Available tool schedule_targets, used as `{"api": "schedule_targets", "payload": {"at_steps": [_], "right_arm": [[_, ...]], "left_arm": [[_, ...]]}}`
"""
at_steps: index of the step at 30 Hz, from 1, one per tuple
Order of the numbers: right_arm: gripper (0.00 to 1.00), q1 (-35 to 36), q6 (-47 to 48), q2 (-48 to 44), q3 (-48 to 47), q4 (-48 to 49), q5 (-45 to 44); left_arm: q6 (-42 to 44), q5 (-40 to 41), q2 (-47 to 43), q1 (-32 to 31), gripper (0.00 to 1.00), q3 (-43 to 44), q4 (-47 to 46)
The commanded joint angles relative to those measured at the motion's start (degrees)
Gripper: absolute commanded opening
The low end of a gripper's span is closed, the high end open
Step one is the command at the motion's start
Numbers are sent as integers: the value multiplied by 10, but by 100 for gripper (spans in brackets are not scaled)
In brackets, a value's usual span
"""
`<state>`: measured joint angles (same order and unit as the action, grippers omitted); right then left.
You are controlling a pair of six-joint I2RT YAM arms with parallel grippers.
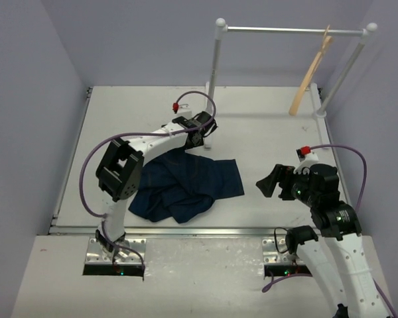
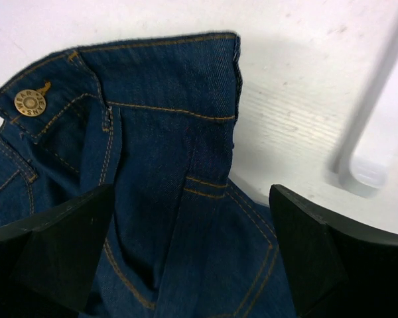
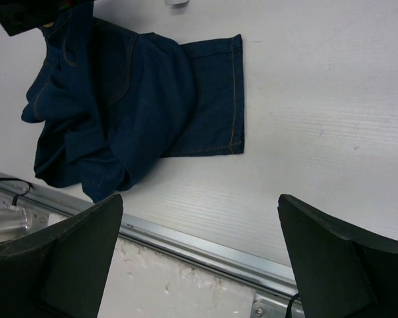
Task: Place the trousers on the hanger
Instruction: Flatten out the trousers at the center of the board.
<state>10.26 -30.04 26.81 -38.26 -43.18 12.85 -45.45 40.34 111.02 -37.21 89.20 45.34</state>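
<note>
With the left tool [image 2: 192, 222] spread open over the waistband [image 2: 156, 50] of the jeans [image 2: 162, 192], we close on the band well to the right of the button [image 2: 30, 103]; the right tool [image 3: 200, 245] hangs open.

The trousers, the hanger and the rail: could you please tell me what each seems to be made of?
The trousers look like dark blue denim: visible twill weave, orange-tan stitching, a brass-coloured button. The hanger seems pale wood, judging by its tan colour; grain is too small to see. The rail looks like smooth white-painted metal tube, possibly plastic.
</note>
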Motion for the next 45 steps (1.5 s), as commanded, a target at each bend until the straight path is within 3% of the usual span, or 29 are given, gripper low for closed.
{"api": "schedule_targets", "payload": {"at_steps": [1, 2, 3, 5, 6, 8, 10, 12, 15, 17, 21, 27, 30, 34, 38, 45], "right_arm": [[99, -2, -1, 1, 15, 42, 18], [99, -2, -2, 1, 19, 47, 20], [99, -2, -2, 0, 21, 52, 23], [99, -1, -4, 1, 27, 59, 30], [99, -1, -6, 3, 33, 64, 38], [99, -2, -9, 10, 47, 86, 60], [99, -2, -20, 20, 83, 121, 126], [99, -2, -50, 45, 130, 228, 206], [99, 20, -91, 122, 172, 339, 260], [99, 66, -67, 171, 152, 354, 211], [99, 236, -28, 262, 108, 390, 90], [99, 423, 7, 328, 73, 490, -90], [99, 473, 3, 364, 73, 558, -146], [92, 558, 22, 426, 49, 620, -199], [88, 629, 101, 490, 18, 640, -285], [69, 642, 181, 602, -5, 660, -279]], "left_arm": [[-12, 36, 42, -5, 98, 61, 55], [-17, 40, 48, -5, 92, 63, 60], [-16, 44, 49, -4, 76, 59, 58], [-16, 55, 46, -4, 24, 58, 63], [-23, 67, 42, -5, 10, 67, 78], [-36, 90, 19, -8, 0, 100, 124], [-20, 124, -5, -13, 0, 124, 138], [-6, 154, -38, -16, 0, 167, 165], [-10, 193, -90, -19, 0, 244, 231], [5, 203, -149, -24, 0, 275, 240], [86, 156, -261, -25, 0, 258, 147], [123, 119, -288, -24, 0, 290, 135], [128, 117, -284, -25, 0, 310, 142], [138, 127, -288, -25, 0, 322, 143], [143, 150, -288, -24, 0, 331, 154], [152, 167, -297, -25, 0, 333, 160]]}}
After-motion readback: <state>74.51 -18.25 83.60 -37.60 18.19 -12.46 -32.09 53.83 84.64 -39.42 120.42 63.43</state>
